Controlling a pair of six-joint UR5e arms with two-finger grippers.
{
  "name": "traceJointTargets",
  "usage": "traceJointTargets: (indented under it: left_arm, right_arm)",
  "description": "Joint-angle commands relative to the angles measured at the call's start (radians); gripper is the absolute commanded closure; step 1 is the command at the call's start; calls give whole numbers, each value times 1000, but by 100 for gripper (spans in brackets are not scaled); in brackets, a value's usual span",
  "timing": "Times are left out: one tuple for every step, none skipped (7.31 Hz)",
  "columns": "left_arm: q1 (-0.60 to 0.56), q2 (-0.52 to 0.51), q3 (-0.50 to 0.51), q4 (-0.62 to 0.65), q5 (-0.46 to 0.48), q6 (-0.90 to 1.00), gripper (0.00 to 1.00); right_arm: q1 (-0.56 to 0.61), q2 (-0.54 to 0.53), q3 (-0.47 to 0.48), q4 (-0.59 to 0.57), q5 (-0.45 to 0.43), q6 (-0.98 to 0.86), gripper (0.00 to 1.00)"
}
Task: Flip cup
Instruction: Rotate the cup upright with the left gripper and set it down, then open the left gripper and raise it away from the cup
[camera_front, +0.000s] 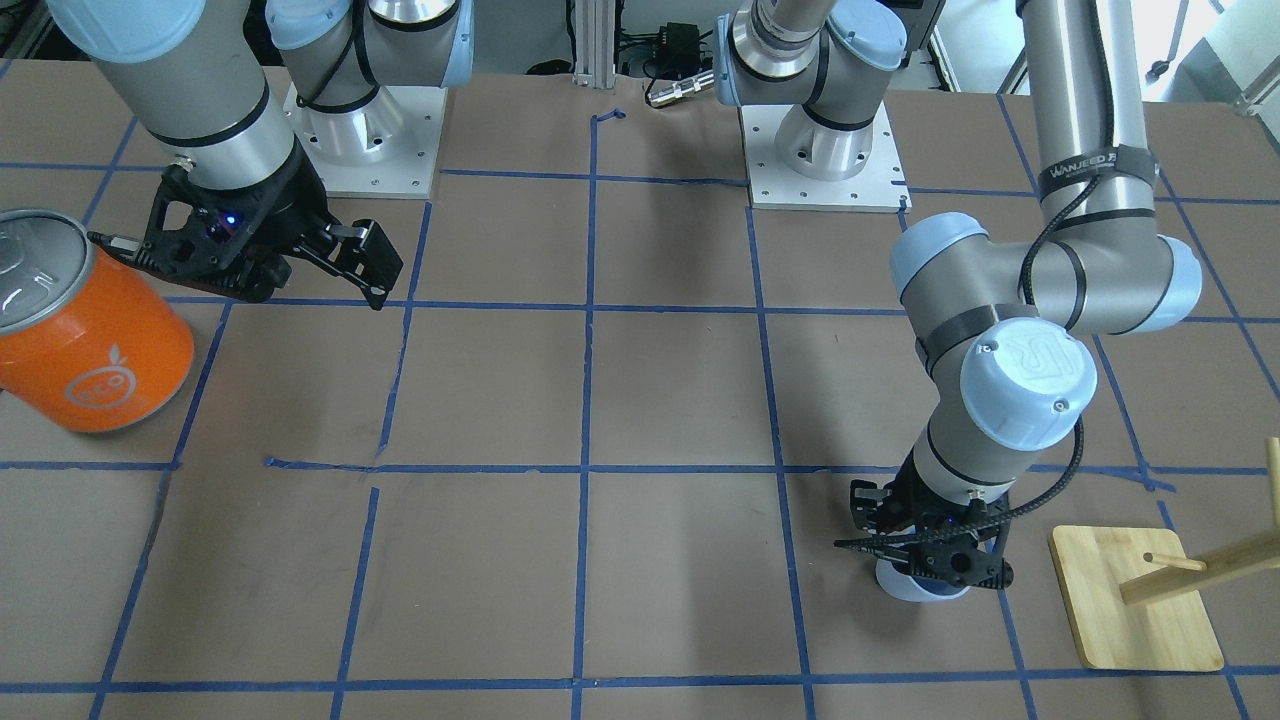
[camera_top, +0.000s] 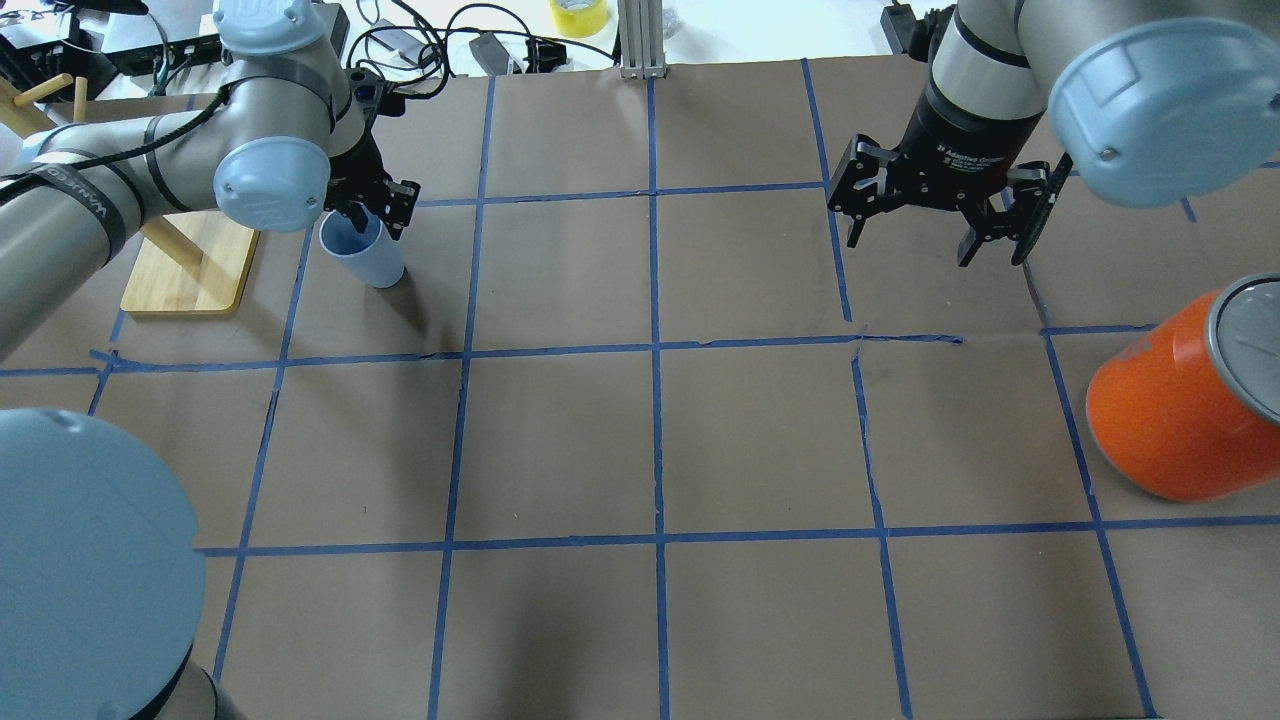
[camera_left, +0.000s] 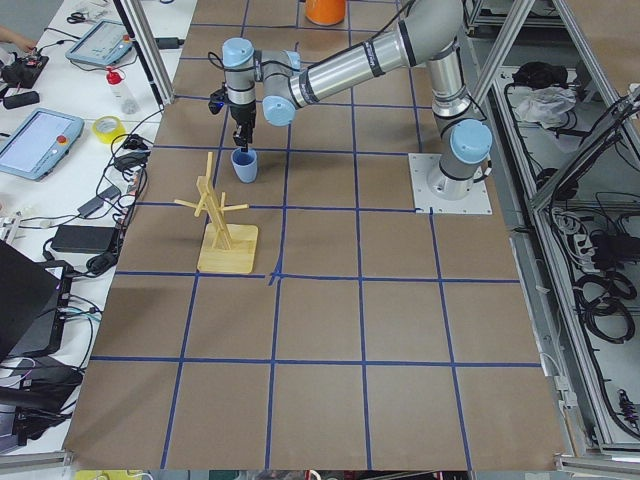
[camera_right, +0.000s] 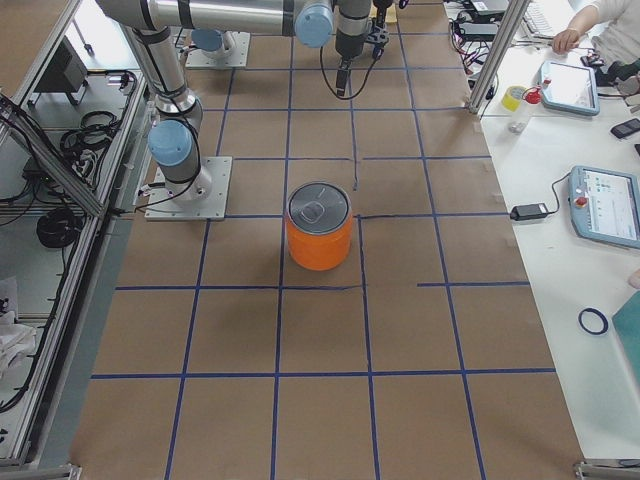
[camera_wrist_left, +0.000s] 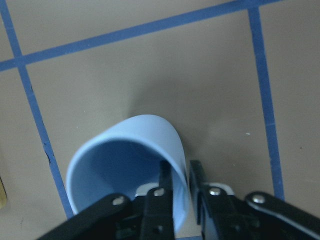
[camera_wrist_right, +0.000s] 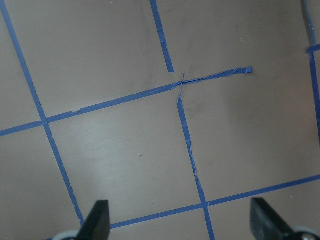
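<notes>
The cup (camera_top: 367, 258) is a small pale blue tumbler standing upright with its mouth up, at the far left of the table, next to the wooden rack. It also shows in the front view (camera_front: 912, 587), the left side view (camera_left: 243, 166) and the left wrist view (camera_wrist_left: 145, 145). My left gripper (camera_top: 372, 216) comes down from above and is opening at the cup's rim, one finger inside the wall and one outside (camera_wrist_left: 181, 185). My right gripper (camera_top: 937, 238) is open and empty, hanging above bare table at the far right (camera_wrist_right: 181, 222).
A large orange can (camera_top: 1180, 410) with a silver top stands at the right edge, near my right gripper (camera_front: 322, 272). A wooden peg rack on a board (camera_top: 190, 262) stands just left of the cup. Blue tape lines grid the brown table.
</notes>
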Motion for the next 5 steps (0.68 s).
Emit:
traceJointTargets:
  left_arm:
    - [-11, 125, 17, -118, -49, -7, 0]
    - [-13, 211, 19, -229, -90, -21, 0]
    - [-25, 297, 19, -328, -133, -44, 0]
    - [-34, 372, 19, -394, -186, -79, 0]
    - [-60, 441, 19, -454, -179, -96, 0]
  right_arm:
    - [0, -1, 0, 1, 0, 0, 0]
    - [0, -2, 0, 1, 0, 0, 0]
    - [0, -2, 0, 1, 0, 0, 0]
    - [0, -4, 0, 1, 0, 0, 0]
    - [0, -2, 0, 1, 0, -2, 0]
